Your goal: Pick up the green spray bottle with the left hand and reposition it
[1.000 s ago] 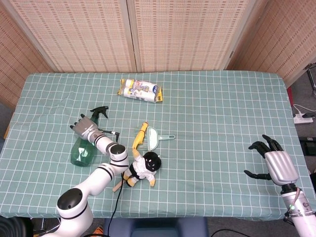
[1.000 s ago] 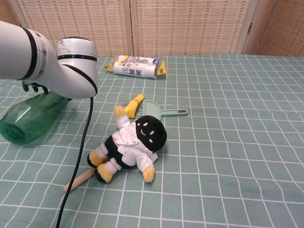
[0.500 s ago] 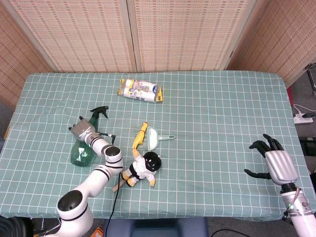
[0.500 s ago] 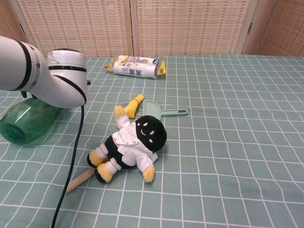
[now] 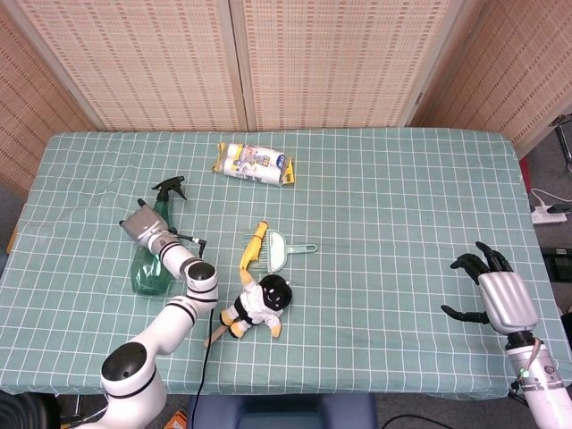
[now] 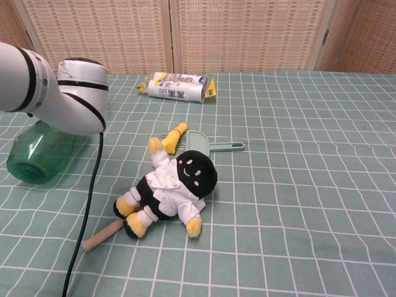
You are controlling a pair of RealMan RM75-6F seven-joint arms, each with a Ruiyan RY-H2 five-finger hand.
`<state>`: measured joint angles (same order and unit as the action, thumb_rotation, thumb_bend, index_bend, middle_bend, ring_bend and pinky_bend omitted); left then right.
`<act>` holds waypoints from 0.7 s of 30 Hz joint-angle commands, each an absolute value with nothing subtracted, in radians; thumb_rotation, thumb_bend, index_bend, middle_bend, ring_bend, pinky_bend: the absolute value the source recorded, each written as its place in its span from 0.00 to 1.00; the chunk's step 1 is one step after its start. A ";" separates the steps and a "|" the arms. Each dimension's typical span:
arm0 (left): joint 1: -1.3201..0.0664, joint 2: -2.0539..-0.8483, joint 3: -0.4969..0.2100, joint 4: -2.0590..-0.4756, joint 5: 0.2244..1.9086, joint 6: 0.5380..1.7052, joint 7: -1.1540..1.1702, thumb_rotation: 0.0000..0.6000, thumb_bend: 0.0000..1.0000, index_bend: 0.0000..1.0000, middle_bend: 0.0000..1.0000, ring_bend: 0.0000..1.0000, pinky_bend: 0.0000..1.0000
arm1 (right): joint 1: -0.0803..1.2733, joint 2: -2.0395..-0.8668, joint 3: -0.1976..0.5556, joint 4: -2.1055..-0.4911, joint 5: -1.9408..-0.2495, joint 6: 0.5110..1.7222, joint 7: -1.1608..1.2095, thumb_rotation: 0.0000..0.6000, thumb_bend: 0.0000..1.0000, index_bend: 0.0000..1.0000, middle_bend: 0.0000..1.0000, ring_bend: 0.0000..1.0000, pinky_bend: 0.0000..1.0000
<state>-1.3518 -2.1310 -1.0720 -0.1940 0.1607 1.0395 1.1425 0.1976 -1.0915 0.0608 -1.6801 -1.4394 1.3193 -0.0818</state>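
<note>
The green spray bottle (image 5: 147, 268) lies on the checked tablecloth at the left, its black nozzle (image 5: 168, 188) pointing toward the far side. My left hand (image 5: 141, 225) grips the bottle around its upper body, just below the nozzle. In the chest view only the bottle's clear green base (image 6: 40, 158) shows, tipped slightly off the cloth; my white left forearm (image 6: 65, 93) hides the hand. My right hand (image 5: 496, 293) hovers at the table's near right corner, fingers apart and holding nothing.
A black-and-white plush doll (image 5: 259, 304) lies just right of my left arm, with a wooden stick (image 6: 102, 235) under it. A pale green dustpan with a yellow brush (image 5: 273, 248) sits beyond it. A wrapped pack of rolls (image 5: 255, 165) lies at the back.
The left hand has shifted left and farther back with the bottle. The bottle has swung from slanted to nearly straight, its nozzle now farther left and its base raised a little.
</note>
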 commanded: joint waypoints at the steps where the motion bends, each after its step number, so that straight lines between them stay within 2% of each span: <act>1: -1.359 -2.114 -1.074 -0.211 0.172 1.057 1.129 1.00 0.36 0.09 0.58 0.35 0.18 | 0.197 -1.091 0.060 -1.678 -1.441 1.320 -0.078 1.00 0.00 0.34 0.26 0.07 0.15; 6: -1.356 -2.064 -1.042 -0.267 0.235 1.097 1.049 1.00 0.38 0.16 0.62 0.39 0.20 | 0.196 -1.091 0.061 -1.678 -1.442 1.322 -0.077 1.00 0.00 0.34 0.26 0.07 0.15; 12: -1.305 -1.955 -1.035 -0.431 0.274 1.174 0.986 1.00 0.38 0.26 0.66 0.44 0.23 | 0.191 -1.094 0.059 -1.677 -1.448 1.333 -0.082 1.00 0.00 0.34 0.26 0.07 0.15; 17: -1.198 -1.836 -1.042 -0.705 0.271 1.237 0.963 1.00 0.39 0.28 0.68 0.45 0.24 | 0.188 -1.101 0.061 -1.677 -1.447 1.343 -0.098 1.00 0.00 0.34 0.26 0.07 0.15; 21: -1.096 -1.742 -1.053 -0.954 0.251 1.243 0.923 1.00 0.40 0.31 0.68 0.46 0.24 | 0.184 -1.110 0.063 -1.673 -1.450 1.356 -0.108 1.00 0.00 0.34 0.26 0.07 0.15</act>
